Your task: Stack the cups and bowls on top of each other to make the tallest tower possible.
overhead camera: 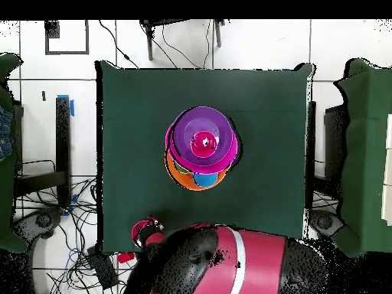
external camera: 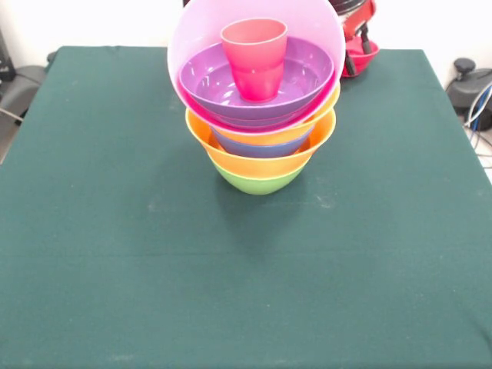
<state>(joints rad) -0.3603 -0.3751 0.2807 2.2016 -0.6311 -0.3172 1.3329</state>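
No legible text, label, brand, number or sign appears in either view. The bowls (external camera: 261,146), the red cup (external camera: 254,58) and the green tablecloth (external camera: 154,269) bear plain, unmarked surfaces.

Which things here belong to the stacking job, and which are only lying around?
Job: the tower, built from green bowl, orange bowls, blue bowl, pink bowl, purple bowl, red cup; small red bowl.

Lying around: cables on the floor.
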